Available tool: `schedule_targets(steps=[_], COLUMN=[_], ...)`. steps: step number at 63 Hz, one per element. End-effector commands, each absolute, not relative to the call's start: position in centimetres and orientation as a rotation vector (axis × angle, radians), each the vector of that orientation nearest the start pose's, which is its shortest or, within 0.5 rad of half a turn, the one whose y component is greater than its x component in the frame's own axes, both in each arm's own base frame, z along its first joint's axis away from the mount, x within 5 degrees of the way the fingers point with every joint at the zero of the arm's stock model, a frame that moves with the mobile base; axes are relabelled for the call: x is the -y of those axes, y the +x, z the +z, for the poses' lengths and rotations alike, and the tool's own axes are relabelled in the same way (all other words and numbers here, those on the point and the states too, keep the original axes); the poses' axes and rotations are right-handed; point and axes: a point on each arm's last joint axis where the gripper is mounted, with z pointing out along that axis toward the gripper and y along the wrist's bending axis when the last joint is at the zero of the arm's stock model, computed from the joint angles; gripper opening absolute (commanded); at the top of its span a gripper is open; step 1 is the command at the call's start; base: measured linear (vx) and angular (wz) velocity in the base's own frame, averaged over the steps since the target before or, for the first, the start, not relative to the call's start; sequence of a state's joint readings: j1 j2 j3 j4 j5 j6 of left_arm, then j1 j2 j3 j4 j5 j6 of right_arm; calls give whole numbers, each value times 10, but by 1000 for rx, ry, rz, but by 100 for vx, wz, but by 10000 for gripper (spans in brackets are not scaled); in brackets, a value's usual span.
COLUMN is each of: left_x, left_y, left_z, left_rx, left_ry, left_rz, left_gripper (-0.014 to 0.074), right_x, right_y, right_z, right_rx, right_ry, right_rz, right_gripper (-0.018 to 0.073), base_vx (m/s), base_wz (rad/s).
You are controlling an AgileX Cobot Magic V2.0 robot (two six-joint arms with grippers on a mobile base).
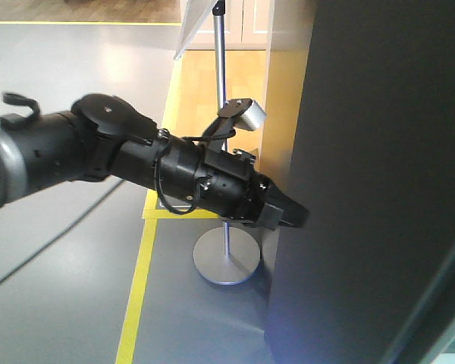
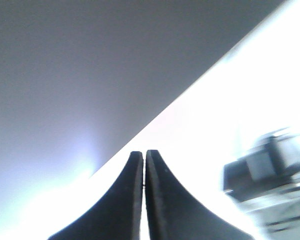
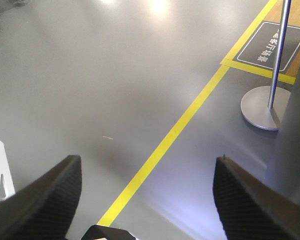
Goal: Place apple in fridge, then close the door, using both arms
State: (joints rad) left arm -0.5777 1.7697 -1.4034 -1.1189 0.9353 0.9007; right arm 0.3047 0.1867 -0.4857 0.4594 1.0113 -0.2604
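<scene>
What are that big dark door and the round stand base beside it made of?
The door looks like matte dark grey painted metal or plastic: smooth, even, faint glow low down. The stand base seems brushed metal: silvery disc, dull sheen.

One black arm (image 1: 159, 163), one dark door (image 1: 379, 174), one metal sign stand (image 1: 221, 76) with one round base (image 1: 226, 264); two left fingers (image 2: 122, 205) and two right fingers (image 3: 40, 200).

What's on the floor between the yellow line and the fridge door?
A round metal stand base, seen in the front view, sits between the yellow line and the door.
</scene>
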Motion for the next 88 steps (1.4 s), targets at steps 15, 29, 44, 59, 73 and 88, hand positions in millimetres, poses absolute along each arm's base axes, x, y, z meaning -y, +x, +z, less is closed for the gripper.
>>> schedule_targets(steps=[15, 29, 44, 59, 73, 88], left_x=[216, 188, 156, 105, 76, 66], left_y=[278, 258, 237, 227, 210, 209], left_z=[357, 357, 348, 339, 324, 316], left_rx=[-2175, -2141, -2128, -2152, -2165, -2175], left_ry=[891, 787, 651, 475, 396, 446], left_rz=[-641, -495, -482, -391, -295, -170], left_gripper=[-6, -6, -6, -6, -6, -6], right_x=[-41, -41, -41, -44, -41, -21], right_y=[16, 16, 16, 15, 18, 33], right_z=[294, 294, 294, 296, 294, 290], right_rx=[-2021, -2021, -2020, -2008, -1998, -2046], right_ry=[-522, -522, -521, -509, -503, -370], right_rz=[609, 609, 611, 663, 608, 303], right_gripper=[525, 525, 525, 525, 520, 362], base_vx=[0, 0, 0, 0, 0, 0], base_wz=[0, 0, 0, 0, 0, 0])
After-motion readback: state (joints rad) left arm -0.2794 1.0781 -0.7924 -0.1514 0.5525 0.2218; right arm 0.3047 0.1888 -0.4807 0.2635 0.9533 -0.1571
